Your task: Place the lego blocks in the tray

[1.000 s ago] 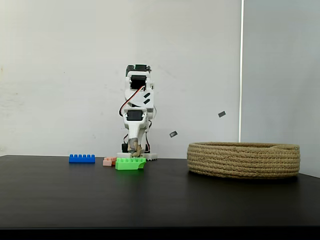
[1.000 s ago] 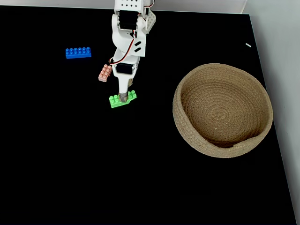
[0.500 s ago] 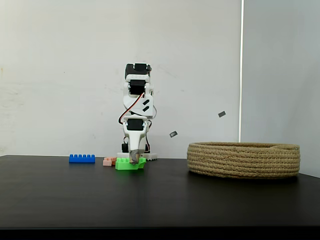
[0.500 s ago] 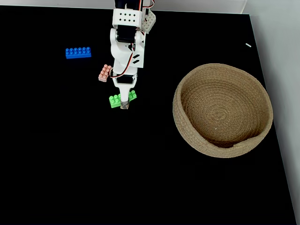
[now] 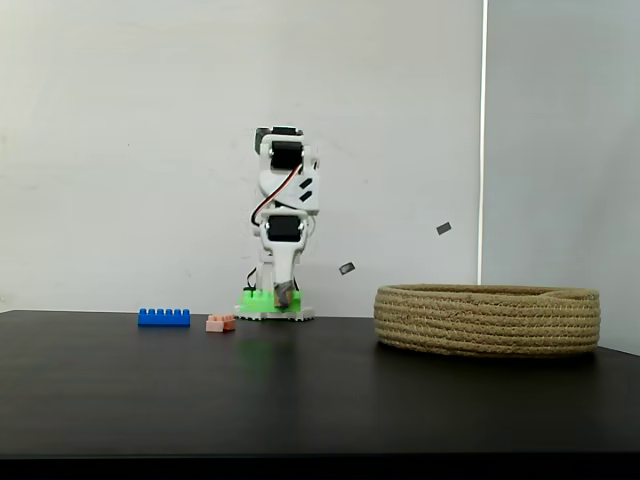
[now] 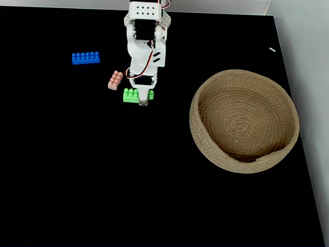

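Observation:
My gripper (image 5: pixel 283 295) is shut on the bright green lego block (image 5: pixel 256 298), which hangs a little above the black table in front of the arm's base. From above, the green block (image 6: pixel 130 95) sticks out to the left of the gripper (image 6: pixel 144 101). The small pale pink block (image 6: pixel 115 80) lies just left of the arm, and in the side-on fixed view it (image 5: pixel 219 323) rests on the table. Farther left lies the long blue block (image 6: pixel 86 57) (image 5: pixel 164 317). The round rope tray (image 6: pixel 195 118) (image 5: pixel 487 320) stands to the right with nothing in it.
The arm's white base (image 5: pixel 272 313) stands at the table's back edge. A white wall rises behind it. The table's right edge (image 6: pixel 295 118) runs close beside the tray.
The gripper closed on the green block and lifted it off the table, drawing it back towards the arm's base. The pink and blue blocks and the tray stayed put.

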You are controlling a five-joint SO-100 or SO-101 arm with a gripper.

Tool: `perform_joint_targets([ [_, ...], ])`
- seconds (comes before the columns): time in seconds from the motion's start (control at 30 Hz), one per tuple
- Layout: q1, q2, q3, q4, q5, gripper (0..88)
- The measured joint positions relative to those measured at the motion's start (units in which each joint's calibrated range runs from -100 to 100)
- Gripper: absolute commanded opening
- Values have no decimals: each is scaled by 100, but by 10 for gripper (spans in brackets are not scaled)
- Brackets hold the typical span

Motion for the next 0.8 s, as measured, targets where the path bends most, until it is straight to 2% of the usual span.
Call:
perform_joint_targets([
  [0.13, -741, -441, -1034, 1056, -596, 1],
  [0.3, -1865, -636, -1829, 1242, -1153, 2],
  [0.47, -2744, -653, -1670, 455, -1504, 30],
  [0.6, -3314, -653, -1061, -536, -1519, 88],
  [0.8, -3445, -653, -530, -1478, -1626, 192],
])
